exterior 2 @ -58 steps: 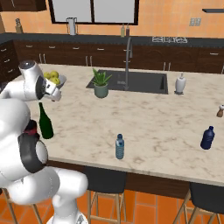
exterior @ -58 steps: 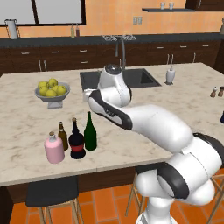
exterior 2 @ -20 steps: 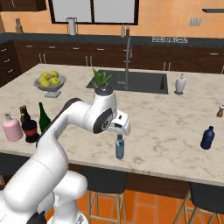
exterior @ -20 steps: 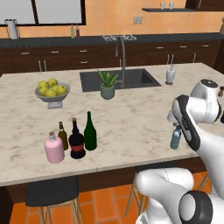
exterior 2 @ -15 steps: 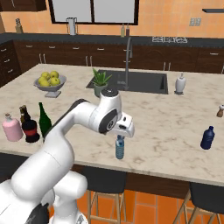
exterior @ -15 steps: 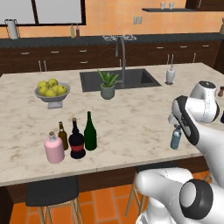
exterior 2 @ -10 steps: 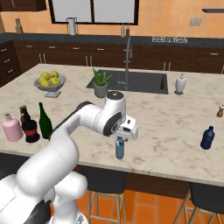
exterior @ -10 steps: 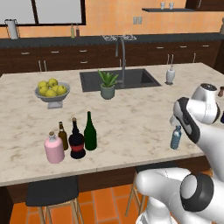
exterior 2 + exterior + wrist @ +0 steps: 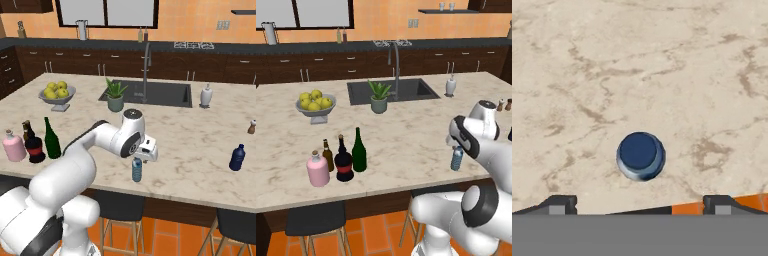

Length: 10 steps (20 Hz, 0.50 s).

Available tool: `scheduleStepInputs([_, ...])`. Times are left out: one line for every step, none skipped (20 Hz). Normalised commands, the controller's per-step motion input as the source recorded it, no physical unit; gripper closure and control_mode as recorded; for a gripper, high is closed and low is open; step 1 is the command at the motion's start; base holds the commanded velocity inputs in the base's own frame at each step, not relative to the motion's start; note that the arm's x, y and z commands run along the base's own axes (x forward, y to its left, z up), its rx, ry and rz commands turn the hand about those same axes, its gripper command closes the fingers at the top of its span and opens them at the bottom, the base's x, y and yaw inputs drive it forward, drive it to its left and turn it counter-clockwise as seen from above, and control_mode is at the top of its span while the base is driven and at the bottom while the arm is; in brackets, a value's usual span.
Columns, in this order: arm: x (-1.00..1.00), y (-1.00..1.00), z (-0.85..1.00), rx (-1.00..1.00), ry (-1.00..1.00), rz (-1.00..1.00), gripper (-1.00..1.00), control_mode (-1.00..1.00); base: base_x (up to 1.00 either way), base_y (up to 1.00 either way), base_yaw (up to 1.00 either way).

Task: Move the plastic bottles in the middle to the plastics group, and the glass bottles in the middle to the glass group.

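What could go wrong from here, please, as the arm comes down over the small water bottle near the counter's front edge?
1. The water bottle stands close to the counter's front edge, so a nudge might tip it off onto the floor.
2. In the hand view its blue cap sits roughly midway between the open tool fingertips, yet the bottle is slim and light, so an uneven closing could knock it over.
3. Carrying it low toward the dark blue bottle might bump that one.
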Motion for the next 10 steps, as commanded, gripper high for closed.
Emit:
scheduleStepInputs([0.26, 0.0, -0.15, 0.0, 0.0, 0.0, -1.0, -1.0, 0.0, 0.0, 0.0])
scheduleStepInputs([0.23, 0.0, -0.14, 0.0, 0.0, 0.0, -1.0, -1.0, 0.0, 0.0, 0.0])
scheduleStepInputs([0.13, 0.0, -0.14, 0.0, 0.0, 0.0, -1.0, -1.0, 0.0, 0.0, 0.0])
scheduleStepInputs([0.05, 0.0, -0.17, 0.0, 0.0, 0.0, -1.0, -1.0, 0.0, 0.0, 0.0])
scheduleStepInputs([0.08, 0.02, -0.22, 0.0, 0.0, 0.0, -1.0, -1.0, 0.0, 0.0, 0.0])
scheduleStepInputs([0.12, 0.0, -0.18, 0.0, -0.03, 0.0, -1.0, -1.0, 0.0, 0.0, 0.0])
scheduleStepInputs([0.11, 0.0, -0.16, 0.0, 0.0, 0.0, -1.0, -1.0, 0.0, 0.0, 0.0])
scheduleStepInputs([0.11, 0.0, -0.15, 0.0, 0.0, 0.0, -1.0, -1.0, 0.0, 0.0, 0.0])
scheduleStepInputs([0.06, -0.08, -0.13, 0.0, 0.0, 0.0, -1.0, -1.0, 0.0, 0.0, 0.0])
scheduleStepInputs([0.06, -0.16, -0.13, 0.0, 0.0, 0.01, -1.0, -1.0, 0.0, 0.0, 0.0])
